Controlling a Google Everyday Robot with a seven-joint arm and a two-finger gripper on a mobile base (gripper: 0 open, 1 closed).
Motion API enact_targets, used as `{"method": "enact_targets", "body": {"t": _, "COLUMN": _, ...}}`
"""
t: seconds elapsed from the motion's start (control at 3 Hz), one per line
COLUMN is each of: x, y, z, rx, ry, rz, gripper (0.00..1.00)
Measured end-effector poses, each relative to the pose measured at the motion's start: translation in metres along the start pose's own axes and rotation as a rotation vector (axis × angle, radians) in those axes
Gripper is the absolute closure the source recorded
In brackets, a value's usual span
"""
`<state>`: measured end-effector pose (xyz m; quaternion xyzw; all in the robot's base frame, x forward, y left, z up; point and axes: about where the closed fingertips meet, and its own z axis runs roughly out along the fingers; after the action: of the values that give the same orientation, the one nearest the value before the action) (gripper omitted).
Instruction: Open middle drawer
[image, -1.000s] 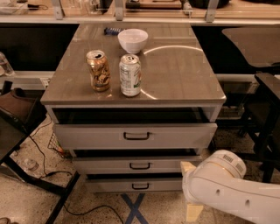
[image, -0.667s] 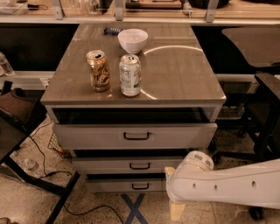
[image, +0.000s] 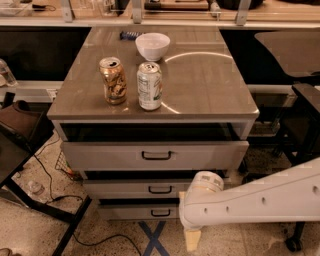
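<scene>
The middle drawer (image: 130, 189) is the second of three pale grey fronts in the cabinet, with a small black bar handle (image: 160, 189). Its front sits slightly behind the top drawer's front (image: 110, 156) and looks pushed in. My white arm (image: 260, 200) reaches in from the right, low in front of the cabinet. The gripper (image: 192, 240) hangs down near the floor, in front of the right end of the bottom drawer (image: 135, 212) and below and to the right of the middle handle, touching nothing that I can see.
On the cabinet top (image: 200, 85) stand a gold can (image: 113, 80), a white-green can (image: 149, 85) and a white bowl (image: 152, 46). Blue tape (image: 152, 239) crosses the floor. A dark table leg and cables (image: 60, 210) lie at left, and a chair (image: 300, 115) stands at right.
My arm has swung left across the lower right of the cabinet, bringing the gripper closer to the drawer fronts. The drawers and cans have not moved.
</scene>
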<state>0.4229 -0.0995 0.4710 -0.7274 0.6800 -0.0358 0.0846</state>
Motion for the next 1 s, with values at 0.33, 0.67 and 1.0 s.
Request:
{"method": "enact_targets", "body": {"t": 0.33, "x": -0.024, "y": -0.012, "z": 0.022, "rx": -0.011, "ry": 0.011, "rz": -0.046, "gripper": 0.00}}
{"method": "enact_targets", "body": {"t": 0.67, "x": -0.053, "y": -0.026, "z": 0.043, "rx": -0.021, "ry": 0.019, "rz": -0.105, "gripper": 0.00}}
{"method": "enact_targets", "body": {"t": 1.0, "x": -0.068, "y": -0.033, "z": 0.054, "rx": -0.027, "ry": 0.029, "rz": -0.140, "gripper": 0.00}}
